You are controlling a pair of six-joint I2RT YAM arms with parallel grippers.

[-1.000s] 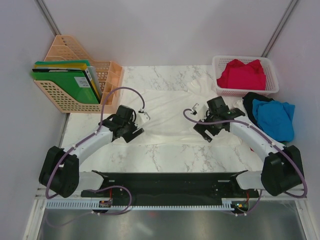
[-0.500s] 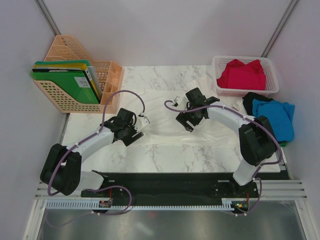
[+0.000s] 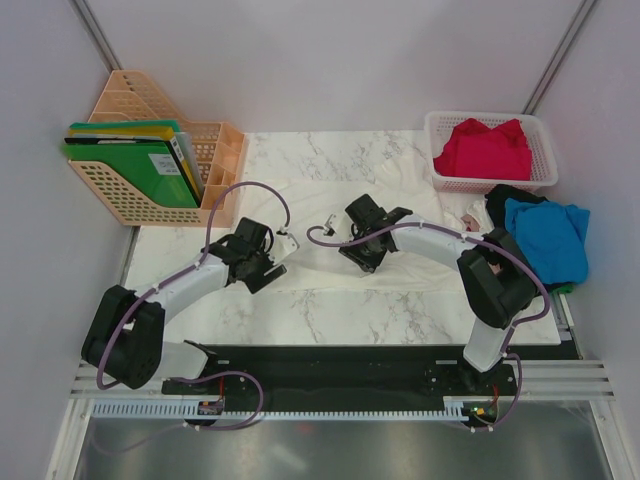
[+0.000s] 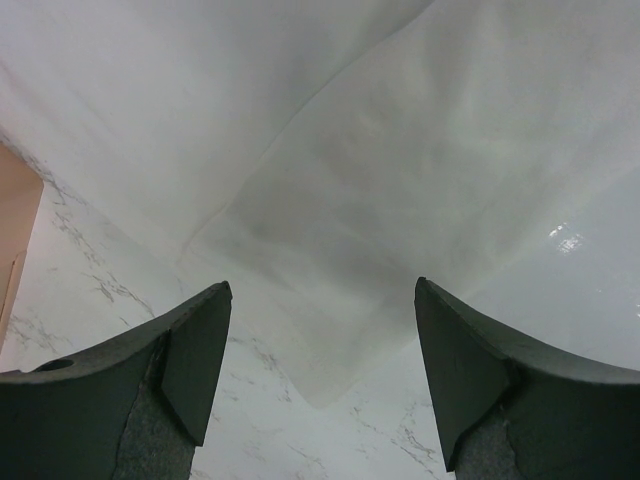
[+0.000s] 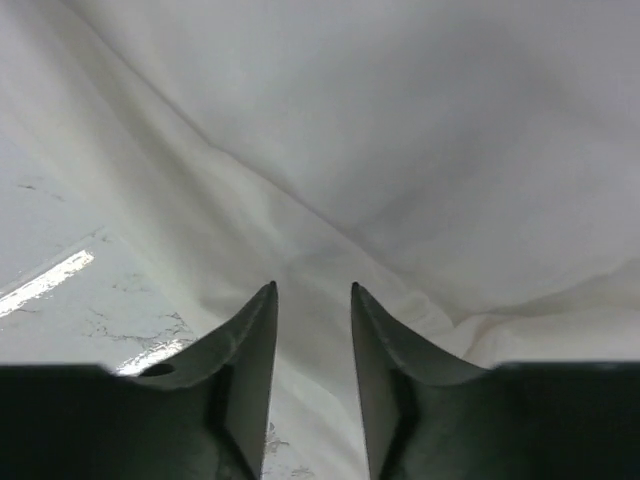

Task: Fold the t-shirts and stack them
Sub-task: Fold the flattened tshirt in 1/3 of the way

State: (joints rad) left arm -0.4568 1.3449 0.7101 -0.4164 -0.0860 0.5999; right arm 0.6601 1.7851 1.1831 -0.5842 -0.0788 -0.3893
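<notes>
left claw hangs spread over the white shirt's corner, right claw nearly pressed together at its crease, grip unclear, seemingly to fold.

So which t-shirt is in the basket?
The red t-shirt, bunched in the white basket. The white t-shirt, blue t-shirt and black t-shirt all lie on the table.
</notes>
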